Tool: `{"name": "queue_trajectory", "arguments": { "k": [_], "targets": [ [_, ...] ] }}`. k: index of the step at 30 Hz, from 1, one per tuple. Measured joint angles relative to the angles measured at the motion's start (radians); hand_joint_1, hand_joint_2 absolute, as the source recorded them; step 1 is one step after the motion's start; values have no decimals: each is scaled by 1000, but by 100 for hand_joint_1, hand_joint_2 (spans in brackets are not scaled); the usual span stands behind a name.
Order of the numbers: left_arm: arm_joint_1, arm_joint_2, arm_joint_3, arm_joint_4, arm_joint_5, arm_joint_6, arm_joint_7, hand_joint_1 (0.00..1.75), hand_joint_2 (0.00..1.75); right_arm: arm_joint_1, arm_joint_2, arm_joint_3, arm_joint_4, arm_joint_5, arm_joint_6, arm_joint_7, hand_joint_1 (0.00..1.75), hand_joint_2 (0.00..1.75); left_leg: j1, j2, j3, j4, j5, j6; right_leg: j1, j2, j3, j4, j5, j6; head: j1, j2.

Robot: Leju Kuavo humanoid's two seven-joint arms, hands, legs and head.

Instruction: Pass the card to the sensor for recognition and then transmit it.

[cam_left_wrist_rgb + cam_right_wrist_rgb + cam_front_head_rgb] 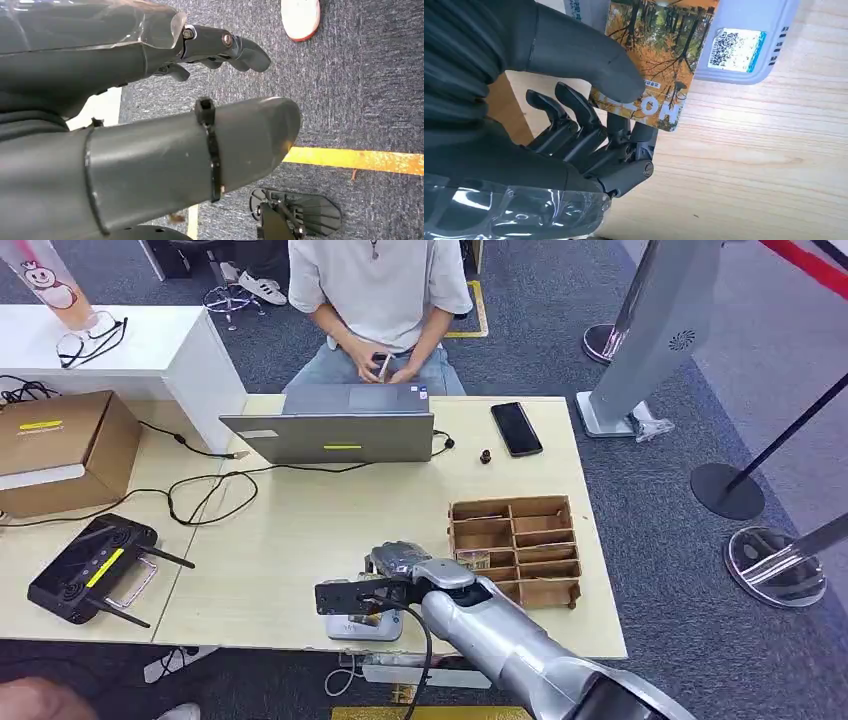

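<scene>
- The pale wooden table (300,540) is carrying everything: an open laptop (340,430) at its far side with a seated person (378,300) behind it, a black phone (516,428), a cardboard box (55,445) and a black remote controller (90,570) toward the left.
- A brown compartment tray (515,548) is sitting near the table's right edge, just beside the right arm.
- The card sensor (749,40), a light grey reader with a QR sticker, is lying on the table's near edge.
- The right hand (589,115) is pinching the card (649,60) between the thumb on its printed face and fingers beneath, and is holding it over the sensor so that the card overlaps it.
- The card is looking thin, light, stiff and glossy, so it is probably slippery; gripping one short end, as here, is leaving the rest free to face the reader.
- The left hand (215,47) is hanging over the carpet with fingers extended, holding nothing.
</scene>
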Motion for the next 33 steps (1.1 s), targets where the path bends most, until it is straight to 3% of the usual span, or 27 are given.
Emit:
{"name": "queue_trajectory", "arguments": {
  "k": [33],
  "targets": [
    [0, 0, -1, 0, 6, 3, 0, 0, 0, -6, 0, 0, 7, 0, -15, -19, 175, 175, 0, 0, 0, 0, 0, 0, 0, 0, 0, 0, 0, 0, 0, 0]
  ]
}}
